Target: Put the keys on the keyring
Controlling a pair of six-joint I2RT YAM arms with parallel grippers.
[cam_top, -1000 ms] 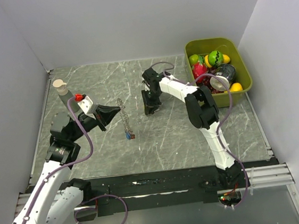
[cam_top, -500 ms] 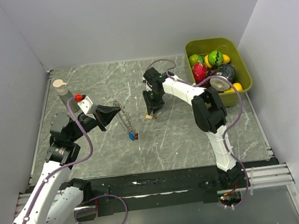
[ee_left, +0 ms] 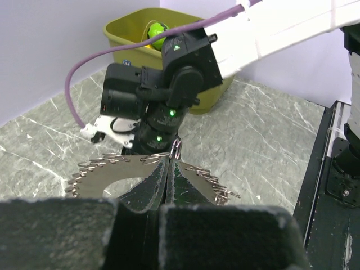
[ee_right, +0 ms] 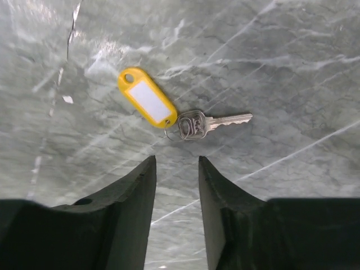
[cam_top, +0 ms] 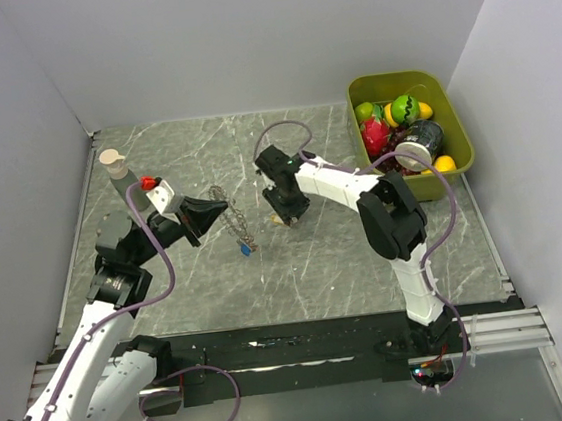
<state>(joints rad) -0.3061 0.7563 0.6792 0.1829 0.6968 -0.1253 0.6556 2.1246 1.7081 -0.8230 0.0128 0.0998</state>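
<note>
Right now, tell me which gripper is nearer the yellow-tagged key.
Right. The right gripper hangs open over the yellow-tagged key, not touching it; the left gripper is off to the key's left, shut on the keyring.

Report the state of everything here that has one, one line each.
keyring, clamped in the left gripper.
left gripper, jaws shut on the keyring.
right gripper, jaws open, empty, over the key.
key with yellow tag, lying flat on the table, loose, not on the keyring.
green bin, full.
</note>
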